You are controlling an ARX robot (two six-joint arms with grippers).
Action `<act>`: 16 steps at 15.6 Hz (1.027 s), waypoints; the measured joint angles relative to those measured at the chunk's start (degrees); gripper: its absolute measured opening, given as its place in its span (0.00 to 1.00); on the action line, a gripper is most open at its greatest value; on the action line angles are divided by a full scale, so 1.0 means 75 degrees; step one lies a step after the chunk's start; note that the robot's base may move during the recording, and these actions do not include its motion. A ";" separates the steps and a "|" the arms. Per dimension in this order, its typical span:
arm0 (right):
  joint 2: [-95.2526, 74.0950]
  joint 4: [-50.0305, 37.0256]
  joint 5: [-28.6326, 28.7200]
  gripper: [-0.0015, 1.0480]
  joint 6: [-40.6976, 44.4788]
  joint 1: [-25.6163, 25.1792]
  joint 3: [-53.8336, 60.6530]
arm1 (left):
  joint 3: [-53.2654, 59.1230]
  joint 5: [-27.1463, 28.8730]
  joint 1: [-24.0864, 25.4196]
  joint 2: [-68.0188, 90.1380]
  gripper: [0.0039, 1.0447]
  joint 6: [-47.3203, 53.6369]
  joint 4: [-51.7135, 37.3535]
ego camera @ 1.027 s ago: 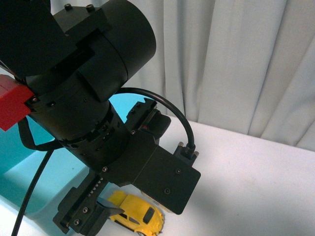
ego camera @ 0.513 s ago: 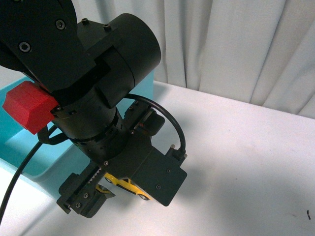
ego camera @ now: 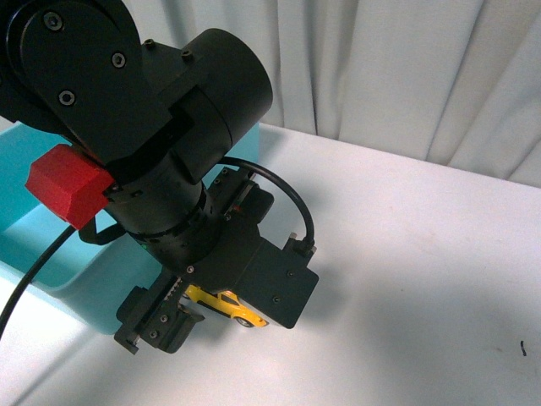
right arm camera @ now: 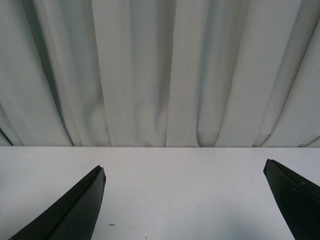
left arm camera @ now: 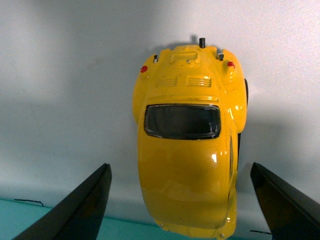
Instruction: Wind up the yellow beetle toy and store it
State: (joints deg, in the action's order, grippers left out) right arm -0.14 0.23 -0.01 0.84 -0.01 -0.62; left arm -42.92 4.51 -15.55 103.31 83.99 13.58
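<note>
The yellow beetle toy (ego camera: 226, 307) stands on the white table (ego camera: 406, 279), mostly hidden under my left wrist in the front view. In the left wrist view the toy (left arm camera: 187, 150) lies between my two fingers, its rear with red lights pointing away. My left gripper (left arm camera: 182, 210) is open, with a gap on each side of the car and no contact showing; it also shows in the front view (ego camera: 165, 326). My right gripper (right arm camera: 185, 205) is open and empty over bare white table, facing the curtain. It is out of the front view.
A teal bin (ego camera: 34, 228) stands at the left, right behind my left arm; its edge shows as a teal strip in the left wrist view (left arm camera: 50, 225). A pale curtain (ego camera: 397, 76) hangs behind the table. A red block (ego camera: 68, 184) is fixed on my left arm.
In the front view the left arm and the toy now sit higher in the picture, and more table shows at the right. The toy stays between the open left fingers.
</note>
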 joint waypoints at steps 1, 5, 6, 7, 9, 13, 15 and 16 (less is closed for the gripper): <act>0.0000 0.0000 0.0000 0.94 0.0000 0.0000 0.0000 | 0.0003 0.0000 0.0000 0.0047 0.73 0.0041 -0.0073; 0.0000 0.0000 0.0000 0.94 0.0000 0.0000 0.0000 | -0.0003 0.0003 -0.0009 0.0090 0.42 0.0052 -0.0111; 0.0000 0.0000 0.0000 0.94 0.0000 0.0000 0.0000 | -0.0012 0.0009 -0.0015 0.0070 0.41 0.0073 -0.0102; 0.0000 0.0000 -0.0003 0.94 -0.0003 0.0000 0.0000 | -0.0026 -0.0026 -0.0044 0.0038 0.39 0.0131 -0.0061; 0.0000 0.0000 0.0000 0.94 0.0000 0.0000 0.0000 | -0.0029 -0.0207 -0.0160 -0.0061 0.38 0.0108 0.0265; 0.0000 0.0000 0.0000 0.94 0.0000 0.0000 0.0000 | -0.0047 -0.0915 -0.0495 -0.0889 0.38 -0.0548 0.0979; 0.0000 0.0000 0.0000 0.94 -0.0003 0.0000 0.0000 | -0.0402 -0.1746 -0.0568 -0.1804 0.38 -0.1463 0.1629; 0.0000 0.0000 0.0000 0.94 0.0000 0.0000 0.0000 | -0.1186 -0.2247 -0.0064 -0.3016 0.38 -0.2355 0.2282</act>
State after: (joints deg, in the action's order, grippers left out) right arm -0.14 0.23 -0.01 0.84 -0.01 -0.62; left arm -51.81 -12.34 -16.03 80.68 66.32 30.70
